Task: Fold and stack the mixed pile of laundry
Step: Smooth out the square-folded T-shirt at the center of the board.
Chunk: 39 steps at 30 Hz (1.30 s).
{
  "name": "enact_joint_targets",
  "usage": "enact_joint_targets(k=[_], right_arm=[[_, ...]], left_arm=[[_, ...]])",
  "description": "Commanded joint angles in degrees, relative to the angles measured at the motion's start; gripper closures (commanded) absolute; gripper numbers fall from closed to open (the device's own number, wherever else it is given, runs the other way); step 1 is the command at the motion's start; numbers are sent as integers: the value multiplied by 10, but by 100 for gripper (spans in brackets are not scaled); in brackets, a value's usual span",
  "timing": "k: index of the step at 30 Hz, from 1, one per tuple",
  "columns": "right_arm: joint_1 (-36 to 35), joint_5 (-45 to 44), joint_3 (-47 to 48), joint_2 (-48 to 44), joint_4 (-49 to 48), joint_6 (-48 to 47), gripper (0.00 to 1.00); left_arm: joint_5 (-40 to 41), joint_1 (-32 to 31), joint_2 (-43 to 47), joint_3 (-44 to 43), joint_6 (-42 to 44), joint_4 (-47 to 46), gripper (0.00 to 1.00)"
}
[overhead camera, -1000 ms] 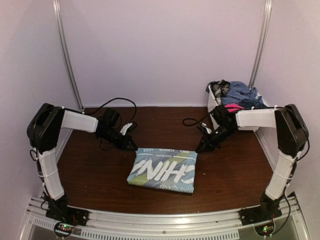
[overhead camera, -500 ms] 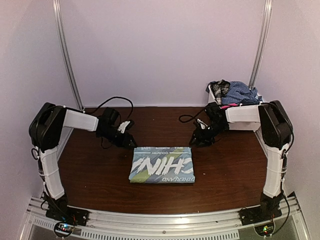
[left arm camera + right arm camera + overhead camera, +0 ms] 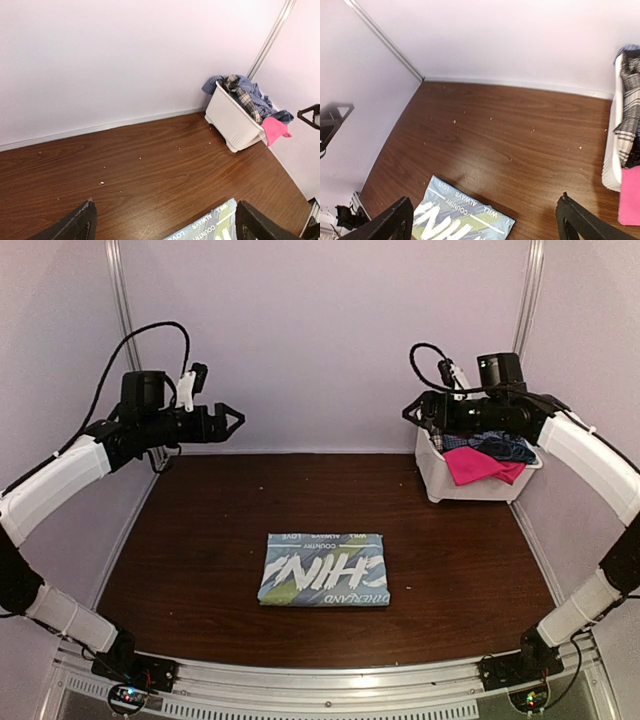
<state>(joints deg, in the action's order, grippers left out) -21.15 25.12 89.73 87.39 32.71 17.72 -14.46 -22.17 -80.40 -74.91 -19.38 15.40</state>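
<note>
A light blue T-shirt [image 3: 324, 568] with white lettering lies folded in a flat rectangle on the brown table; one corner shows in the left wrist view [image 3: 206, 228] and the far edge in the right wrist view [image 3: 462, 220]. The rest of the mixed laundry pile [image 3: 485, 452] fills the white basket: a hot pink piece [image 3: 478, 466] over the rim, a blue checked shirt [image 3: 250, 92] and a plaid piece [image 3: 627, 125]. My left gripper [image 3: 236, 423] hangs high at the back left, open and empty [image 3: 167, 224]. My right gripper [image 3: 412, 412] is raised beside the basket, open and empty [image 3: 485, 221].
The white plastic basket [image 3: 446, 482] stands at the back right corner against the wall [image 3: 231, 122]. Pale walls with metal rails [image 3: 122, 300] close in the back and sides. Small crumbs dot the table [image 3: 200, 540].
Both arms lifted from table level beside the shirt to high positions at the back. Both grippers went from shut to open. The shirt now lies squared and released.
</note>
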Motion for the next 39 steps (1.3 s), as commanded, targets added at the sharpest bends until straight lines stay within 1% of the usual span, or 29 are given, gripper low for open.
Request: enact_joint_targets(k=[1,2,5,7,9,10,12,13,15,18,20,23,26,28,30,34,36,39], right_arm=[[34,9,-91,-61,-128,76,0],[39,54,-104,-65,-139,87,0],[22,134,-126,-53,-112,130,0],[-7,154,-164,-58,-101,152,0],[-43,180,-227,-80,-137,176,0],[-56,207,-265,-94,-169,200,0],[-83,260,-344,-106,-263,267,0],[-94,284,-382,-109,-315,307,0],[-118,316,-453,-106,-425,380,0],[-153,326,-499,-83,-525,444,0],[-173,325,-502,-54,-551,462,0],[-189,347,-498,2,-614,492,0],[-193,358,-503,59,-695,547,0],[-198,361,-506,98,-755,579,0],[-203,363,-508,133,-796,600,0],[-204,354,-530,193,-831,608,0],[-201,349,-568,234,-876,625,0],[-189,343,-620,277,-958,652,0]], left_arm=[[-16,-1,18,36,-67,-3,2],[-32,-11,18,41,-72,7,2],[-11,-70,26,69,-100,39,2],[24,-122,32,97,-130,54,2],[13,-167,34,139,-165,32,2],[-7,-188,32,162,-181,2,2],[-64,-229,23,213,-214,-91,2],[-72,-250,17,230,-237,-132,2],[-78,-282,-7,243,-274,-179,2],[-92,-315,-53,252,-315,-242,2],[-109,-324,-86,260,-347,-296,2],[-132,-325,-132,269,-390,-375,2],[-150,-325,-169,266,-410,-412,2],[-148,-325,-182,277,-414,-418,2],[-148,-321,-197,299,-430,-448,2],[-146,-310,-238,358,-473,-540,2],[-141,-306,-251,389,-489,-571,2],[-130,-298,-252,435,-498,-590,2]])
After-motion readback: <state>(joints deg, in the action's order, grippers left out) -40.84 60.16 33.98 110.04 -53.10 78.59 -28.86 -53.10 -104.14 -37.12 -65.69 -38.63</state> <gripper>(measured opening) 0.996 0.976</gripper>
